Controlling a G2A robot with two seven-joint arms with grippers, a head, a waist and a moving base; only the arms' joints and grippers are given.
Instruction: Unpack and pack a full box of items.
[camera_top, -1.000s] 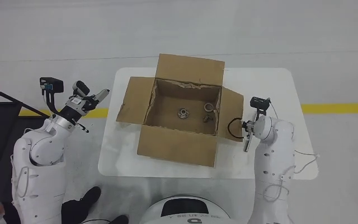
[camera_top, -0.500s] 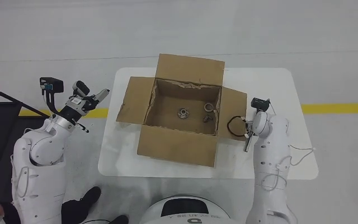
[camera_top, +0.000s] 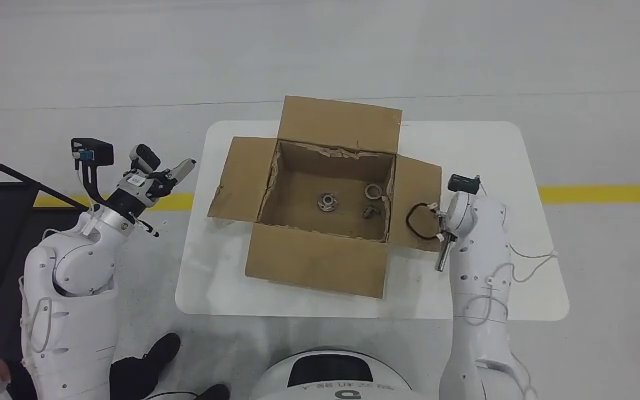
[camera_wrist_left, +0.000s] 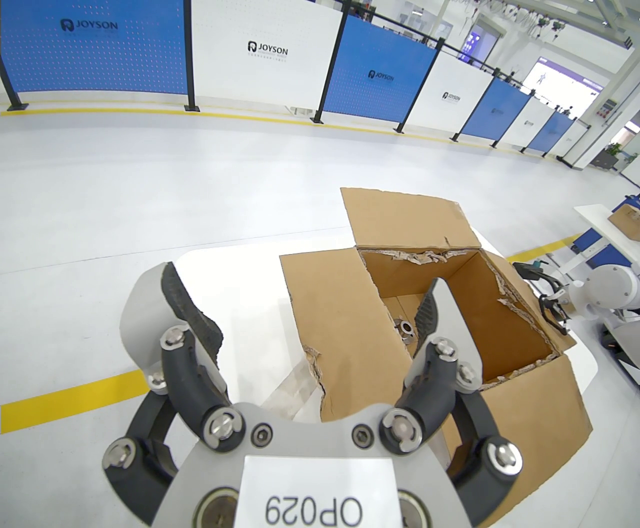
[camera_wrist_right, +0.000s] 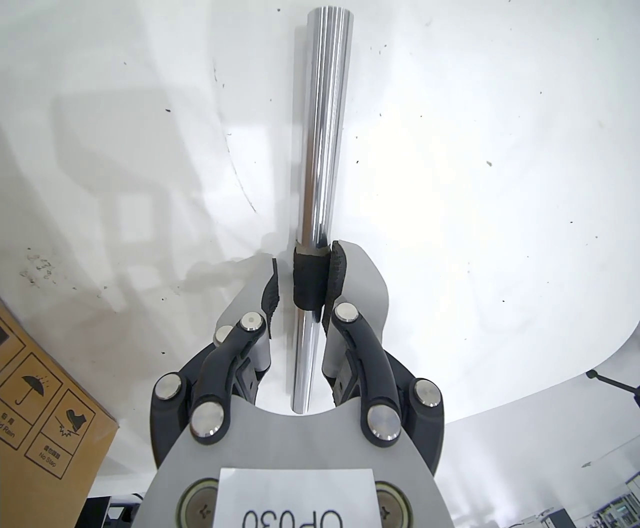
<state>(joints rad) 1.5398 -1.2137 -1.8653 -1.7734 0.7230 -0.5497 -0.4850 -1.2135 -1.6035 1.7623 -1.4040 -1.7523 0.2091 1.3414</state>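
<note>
right gripper (camera_wrist_right: 305, 276): jaws narrow, closing around rod (camera_wrist_right: 320, 150) near its middle, rod lying on table (camera_top: 500, 160), 3 o'clock of box (camera_top: 315, 262). left gripper (camera_wrist_left: 305, 292): jaws wide, past table edge at 9 o'clock. gear (camera_top: 327, 203) and ring (camera_top: 374, 190) lie in box. judgement: rod is not yet held, so close jaws on it, then lift; it may roll.

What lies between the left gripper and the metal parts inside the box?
Top view: between left gripper and metal parts lie a bare table strip, then a folded-out flap and side wall of the box.
</note>
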